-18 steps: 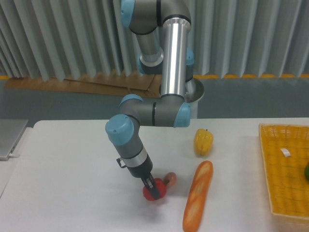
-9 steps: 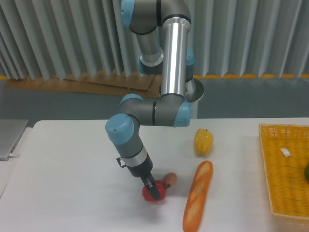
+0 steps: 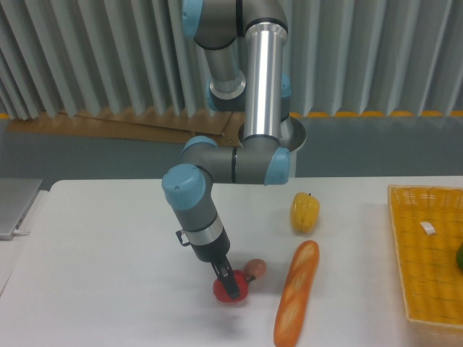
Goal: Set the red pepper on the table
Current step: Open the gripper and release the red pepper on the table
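The red pepper (image 3: pixel 230 291) is small and glossy red, low at the white table (image 3: pixel 101 275) near the front middle. My gripper (image 3: pixel 229 285) comes down on it from the upper left, and its dark fingers (image 3: pixel 228 280) sit over the pepper. The fingers appear closed on the pepper. I cannot tell whether the pepper rests on the tabletop or hangs just above it. The pepper's stem shows at its right, by the egg.
A small pinkish-brown egg (image 3: pixel 255 268) lies right beside the pepper. A long bread loaf (image 3: pixel 296 292) lies to the right, a yellow pepper (image 3: pixel 304 212) behind it. A yellow woven basket (image 3: pixel 427 253) sits at the right edge. A grey laptop corner (image 3: pixel 14 206) is far left.
The arm has shifted slightly right and up at the elbow. The pepper has lowered a little and sits slightly lower in the frame, still between the fingers.
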Robot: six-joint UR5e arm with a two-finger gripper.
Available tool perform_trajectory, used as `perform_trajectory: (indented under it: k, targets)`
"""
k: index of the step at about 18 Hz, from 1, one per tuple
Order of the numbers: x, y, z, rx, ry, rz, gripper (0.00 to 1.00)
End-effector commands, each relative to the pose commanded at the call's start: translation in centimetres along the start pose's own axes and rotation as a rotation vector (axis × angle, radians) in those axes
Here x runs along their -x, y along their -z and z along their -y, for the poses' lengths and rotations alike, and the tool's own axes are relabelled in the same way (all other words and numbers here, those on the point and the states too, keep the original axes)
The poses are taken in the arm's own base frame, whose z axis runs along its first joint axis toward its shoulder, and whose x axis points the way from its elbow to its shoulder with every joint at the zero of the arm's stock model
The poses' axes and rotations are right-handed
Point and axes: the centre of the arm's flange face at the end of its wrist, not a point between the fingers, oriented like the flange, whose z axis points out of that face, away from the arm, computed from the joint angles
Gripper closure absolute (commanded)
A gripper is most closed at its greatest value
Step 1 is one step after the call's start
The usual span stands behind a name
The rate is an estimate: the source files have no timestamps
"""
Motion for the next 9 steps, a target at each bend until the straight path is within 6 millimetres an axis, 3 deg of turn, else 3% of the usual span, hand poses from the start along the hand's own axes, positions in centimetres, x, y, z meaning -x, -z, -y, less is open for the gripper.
perform_trajectory:
  k: [6, 9]
  targets:
    - [0.4, 3.2, -1.2, -0.070, 0.025, 0.020, 0.00]
    - [1.1, 5.4, -3.3, -0.162, 0.052, 0.009, 0.00]
